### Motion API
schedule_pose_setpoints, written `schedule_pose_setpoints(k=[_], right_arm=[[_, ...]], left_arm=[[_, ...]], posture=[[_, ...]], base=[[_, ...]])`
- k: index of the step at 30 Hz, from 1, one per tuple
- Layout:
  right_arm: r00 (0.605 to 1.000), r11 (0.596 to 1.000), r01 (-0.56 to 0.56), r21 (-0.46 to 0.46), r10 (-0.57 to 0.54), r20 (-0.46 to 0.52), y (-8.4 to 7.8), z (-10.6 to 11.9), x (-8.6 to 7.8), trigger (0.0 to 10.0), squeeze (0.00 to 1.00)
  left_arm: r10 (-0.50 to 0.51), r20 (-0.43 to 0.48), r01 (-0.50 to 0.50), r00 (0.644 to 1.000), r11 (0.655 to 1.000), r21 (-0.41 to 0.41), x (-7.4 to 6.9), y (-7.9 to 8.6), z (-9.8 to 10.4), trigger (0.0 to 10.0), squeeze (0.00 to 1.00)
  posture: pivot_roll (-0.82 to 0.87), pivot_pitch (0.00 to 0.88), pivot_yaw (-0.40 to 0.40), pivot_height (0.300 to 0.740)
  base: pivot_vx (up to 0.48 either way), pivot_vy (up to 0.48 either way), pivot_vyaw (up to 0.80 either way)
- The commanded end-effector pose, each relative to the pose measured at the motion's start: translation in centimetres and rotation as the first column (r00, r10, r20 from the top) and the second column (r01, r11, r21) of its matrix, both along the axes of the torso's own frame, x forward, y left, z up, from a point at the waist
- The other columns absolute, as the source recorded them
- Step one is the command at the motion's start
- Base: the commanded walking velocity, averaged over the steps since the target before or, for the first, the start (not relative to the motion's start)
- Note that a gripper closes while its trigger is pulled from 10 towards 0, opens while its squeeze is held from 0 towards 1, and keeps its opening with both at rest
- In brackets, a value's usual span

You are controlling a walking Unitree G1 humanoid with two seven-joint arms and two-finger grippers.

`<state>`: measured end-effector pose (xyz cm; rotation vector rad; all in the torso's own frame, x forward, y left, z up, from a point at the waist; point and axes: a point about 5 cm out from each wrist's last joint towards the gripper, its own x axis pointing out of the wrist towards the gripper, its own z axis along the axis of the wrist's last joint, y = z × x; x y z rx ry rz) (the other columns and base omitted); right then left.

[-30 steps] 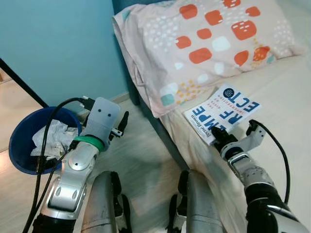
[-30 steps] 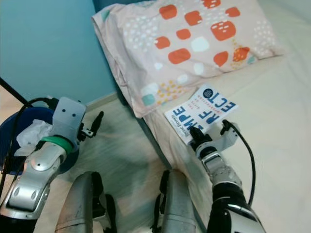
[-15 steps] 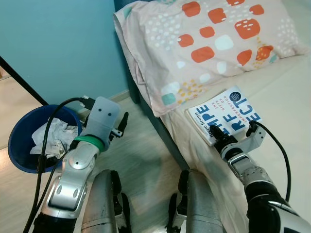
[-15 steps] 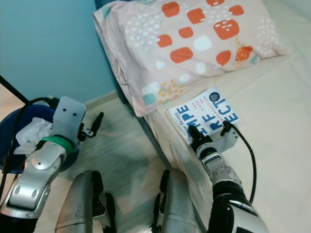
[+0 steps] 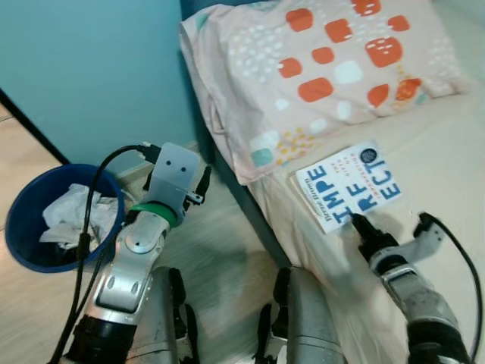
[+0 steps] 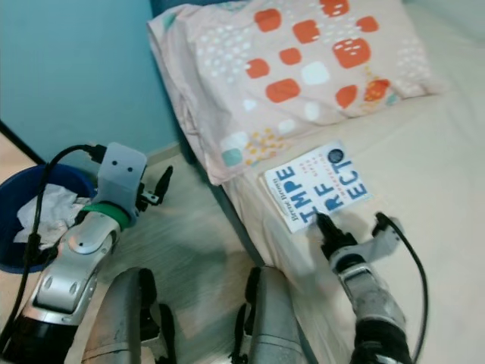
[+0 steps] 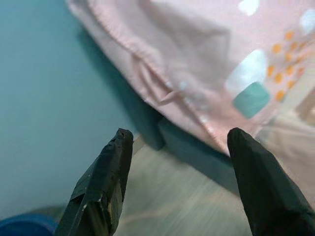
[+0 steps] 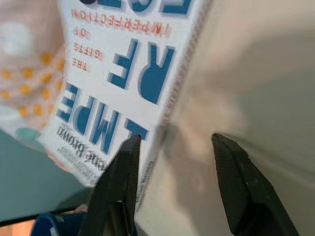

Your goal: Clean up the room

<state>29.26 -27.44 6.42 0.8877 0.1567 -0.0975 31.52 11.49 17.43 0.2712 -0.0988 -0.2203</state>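
Observation:
A white book [image 5: 349, 186] with big blue letters lies flat on the cream bed sheet [image 5: 447, 159], just below the pillow [image 5: 318, 68]. My right gripper [image 5: 356, 224] is open and rests low on the sheet at the book's near edge. In the right wrist view the book [image 8: 123, 73] reaches right up to the left finger. My left gripper [image 5: 201, 182] hangs open above the floor beside the bed, with nothing in it.
A blue bin [image 5: 26, 246] holding crumpled white paper [image 5: 64, 220] stands on the wooden floor at my left, by the teal wall [image 5: 91, 68]. The dark bed frame edge [image 5: 242, 205] runs between the floor and the mattress. My own legs [image 5: 227, 326] are below.
My right gripper has drawn back from over the book's near part to just off its edge. The book now lies turned a little on the sheet. The view has shifted slightly.

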Motion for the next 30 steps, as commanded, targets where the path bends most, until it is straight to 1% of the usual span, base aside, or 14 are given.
schedule_pose_setpoints(k=[1,3,5,7,8,10,12,13,14,15,16,19,20,30], right_arm=[[1.000,1.000,-0.001,0.003,0.001,-0.028,0.4,-0.8,-1.4,10.0,0.00],[1.000,1.000,-0.001,0.003,0.001,-0.028,0.4,-0.8,-1.4,10.0,0.00],[1.000,0.996,-0.008,-0.086,0.008,0.003,0.7,-0.3,-2.1,10.0,0.00],[0.980,0.931,0.022,-0.363,0.052,0.192,2.4,3.2,-2.3,10.0,0.00],[0.980,0.931,0.022,-0.363,0.052,0.192,2.4,3.2,-2.3,10.0,0.00],[0.918,0.805,0.071,-0.588,0.178,0.354,6.2,7.3,-0.8,10.0,0.00],[0.894,0.770,0.089,-0.631,0.218,0.392,7.5,8.4,-0.3,10.0,0.00],[0.877,0.703,0.156,-0.694,0.224,0.424,8.5,9.5,0.2,10.0,0.00],[0.877,0.703,0.156,-0.694,0.224,0.424,8.5,9.5,0.2,10.0,0.00],[0.859,0.662,0.236,-0.711,0.200,0.472,9.1,10.7,0.7,10.0,0.00],[0.849,0.638,0.284,-0.715,0.179,0.497,9.5,11.4,0.8,8.4,0.00],[0.843,0.610,0.324,-0.723,0.160,0.513,10.4,12.2,1.4,8.7,0.00],[0.847,0.609,0.323,-0.725,0.156,0.508,10.6,12.2,1.6,10.0,0.00],[0.864,0.591,0.287,-0.754,0.179,0.470,11.7,10.8,1.4,10.0,0.00]], left_arm=[[-0.007,-0.011,0.007,1.000,1.000,0.000,0.1,-0.4,-0.6,10.0,0.00],[-0.007,-0.011,0.007,1.000,1.000,0.000,0.1,-0.4,-0.6,10.0,0.00],[-0.012,-0.007,0.012,1.000,1.000,-0.006,0.2,-0.7,-0.6,10.0,0.00],[-0.016,0.003,0.016,1.000,1.000,-0.019,0.4,-1.0,-0.5,10.0,0.00],[-0.016,0.003,0.016,1.000,1.000,-0.019,0.4,-1.0,-0.5,10.0,0.00],[-0.020,0.028,0.021,0.999,0.999,-0.044,0.6,-1.2,-0.2,10.0,0.00],[-0.023,0.037,0.025,0.999,0.998,-0.054,0.7,-1.3,0.0,10.0,0.00],[-0.026,0.050,0.029,0.998,0.997,-0.065,0.9,-1.5,0.1,10.0,0.00],[-0.026,0.050,0.029,0.998,0.997,-0.065,0.9,-1.5,0.1,10.0,0.00],[-0.034,0.066,0.039,0.997,0.996,-0.079,1.0,-1.7,0.4,10.0,0.00],[-0.039,0.077,0.046,0.996,0.995,-0.089,1.0,-1.8,0.6,10.0,0.00],[-0.027,0.079,0.037,0.996,0.992,-0.124,1.2,-1.8,0.8,10.0,0.00],[-0.019,0.075,0.030,0.997,0.990,-0.138,1.2,-1.8,0.7,10.0,0.00],[0.017,0.034,-0.010,0.999,0.983,-0.184,1.2,-1.2,-0.3,10.0,0.00]], posture=[[-0.13,0.186,0.004,0.600],[-0.13,0.186,0.004,0.600],[-0.14,0.171,0.003,0.600],[-0.15,0.145,0.007,0.600],[-0.15,0.145,0.007,0.600],[-0.16,0.111,0.008,0.600],[-0.16,0.107,0.008,0.600],[-0.15,0.092,0.004,0.600],[-0.15,0.092,0.004,0.600],[-0.14,0.075,-0.002,0.604],[-0.14,0.071,-0.003,0.608],[-0.13,0.049,-0.008,0.616],[-0.13,0.046,-0.010,0.621],[-0.12,0.028,-0.022,0.646]], base=[[0.000,0.000,0.00],[0.000,0.000,0.00],[0.000,0.000,0.00],[0.000,0.000,0.00],[0.000,0.000,0.00],[0.000,0.000,0.00],[0.000,0.000,0.00],[0.000,0.000,0.00],[0.000,0.000,0.00],[0.000,0.000,-0.41],[0.000,0.000,-0.43],[0.000,0.000,-0.43],[0.000,0.000,-0.43],[0.000,0.000,-0.43]])
